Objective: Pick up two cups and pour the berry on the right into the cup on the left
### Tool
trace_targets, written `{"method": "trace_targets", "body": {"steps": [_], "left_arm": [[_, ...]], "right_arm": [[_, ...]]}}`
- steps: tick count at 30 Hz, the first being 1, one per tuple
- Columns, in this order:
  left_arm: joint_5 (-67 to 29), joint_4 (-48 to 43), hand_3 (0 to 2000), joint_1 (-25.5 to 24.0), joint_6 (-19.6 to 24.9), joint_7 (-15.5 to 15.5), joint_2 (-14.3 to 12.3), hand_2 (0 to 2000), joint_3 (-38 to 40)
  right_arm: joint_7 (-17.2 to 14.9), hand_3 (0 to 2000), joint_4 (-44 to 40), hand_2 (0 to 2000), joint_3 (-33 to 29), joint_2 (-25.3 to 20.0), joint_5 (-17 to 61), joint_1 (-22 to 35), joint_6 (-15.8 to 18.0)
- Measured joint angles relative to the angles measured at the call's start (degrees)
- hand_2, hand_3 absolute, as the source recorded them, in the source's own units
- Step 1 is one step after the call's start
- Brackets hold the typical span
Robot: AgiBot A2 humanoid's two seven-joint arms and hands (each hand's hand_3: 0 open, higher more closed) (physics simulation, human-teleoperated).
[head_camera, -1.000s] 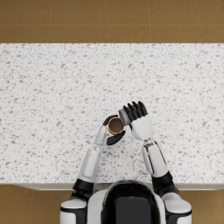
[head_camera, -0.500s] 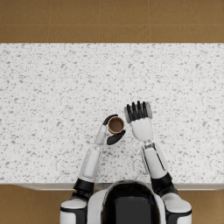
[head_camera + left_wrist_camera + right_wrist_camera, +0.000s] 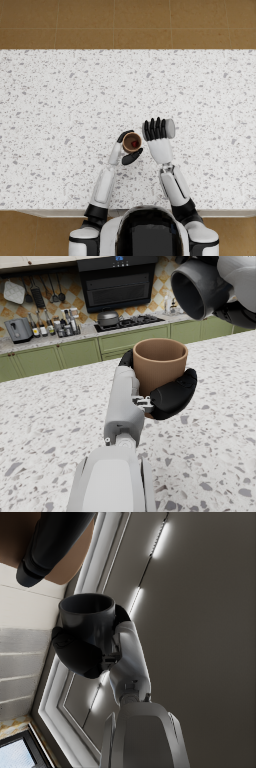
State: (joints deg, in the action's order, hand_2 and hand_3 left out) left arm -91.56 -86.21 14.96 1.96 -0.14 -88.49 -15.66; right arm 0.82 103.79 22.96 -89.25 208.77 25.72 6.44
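Left hand (image 3: 126, 149) grips the brown cup (image 3: 132, 142) upright, fingers wrapped round its wall, held above the speckled table (image 3: 60, 100) just in front of the robot. Seen from the head, a red berry (image 3: 134, 144) lies inside this cup. From the left wrist the same cup (image 3: 160, 366) stands with its mouth up in the dark fingers (image 3: 172, 396), though its inside is hidden from that angle.

Right hand (image 3: 158, 134) holds the grey cup (image 3: 169, 128) tipped on its side, just beside the brown cup and a little farther from the robot. In the left wrist view the grey cup (image 3: 197, 288) hangs above the brown one, its open mouth turned sideways and nothing visible within. From the right wrist the grey cup (image 3: 90, 619) sits in that hand (image 3: 82, 652), fingers closed round its wall
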Motion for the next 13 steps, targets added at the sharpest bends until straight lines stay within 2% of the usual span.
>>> {"method": "trace_targets", "body": {"steps": [13], "left_arm": [[0.0, -0.1, 1280, -0.1, 0.5, 0.0, 0.0, 2000, 0.1]], "right_arm": [[-0.1, 1280, 0.1, 2000, -0.1, 0.0, 0.2, -0.2, -0.3]]}}
